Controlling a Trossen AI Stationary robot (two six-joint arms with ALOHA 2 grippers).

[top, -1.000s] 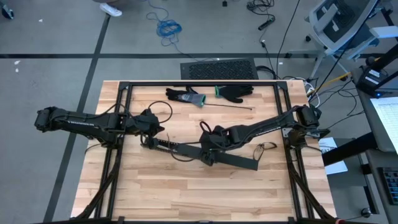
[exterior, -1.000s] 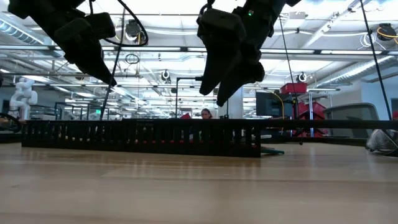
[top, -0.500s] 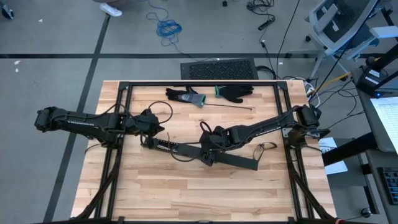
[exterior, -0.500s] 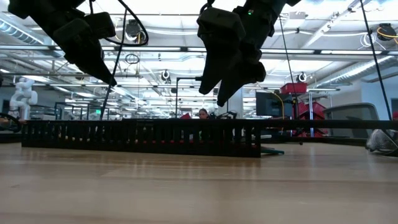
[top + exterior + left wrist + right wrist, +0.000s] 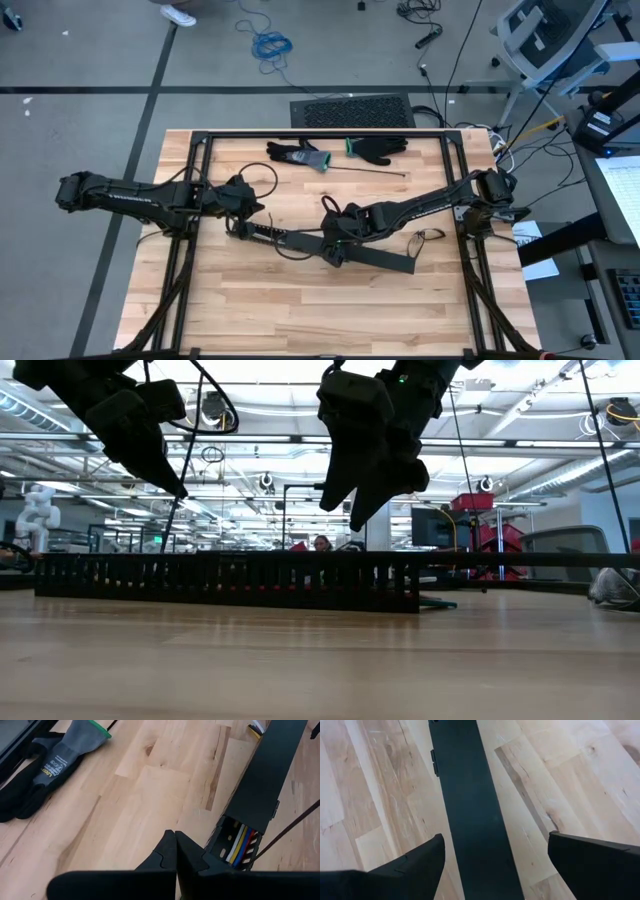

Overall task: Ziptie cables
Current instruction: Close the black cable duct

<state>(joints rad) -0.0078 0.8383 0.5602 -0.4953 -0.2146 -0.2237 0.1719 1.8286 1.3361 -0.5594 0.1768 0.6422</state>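
Behind the wooden surface (image 5: pixel 300 300) I see an open workshop hall with bright ceiling lights, racks and screens, and a person's head far off beyond the duct in the low view. On the surface lies the long black slotted duct (image 5: pixel 330 246), running from near my left arm toward the right side. From the left wrist camera I can see the cables (image 5: pixel 239 844) inside its open end: yellow, white, blue and red strands lying side by side in the channel.

My left end effector (image 5: pixel 243 208) hangs above that end of the duct, and its fingers (image 5: pixel 170 855) are pressed together with nothing between them. In the low view it sits clear above the duct (image 5: pixel 230 580), not touching it.

My right end effector (image 5: pixel 335 240) hovers over the middle of the duct. Its fingers (image 5: pixel 415 860) stand wide apart, one on each side of the duct's closed black cover (image 5: pixel 470 820) as seen from the right wrist camera, holding nothing. In the low view it also hangs above the duct with a clear gap.

At the far edge of the surface lie two gloves: a grey and black one (image 5: pixel 298 154) and a black one with a green cuff (image 5: pixel 378 148). A thin dark strip (image 5: pixel 365 172) lies just in front of them.
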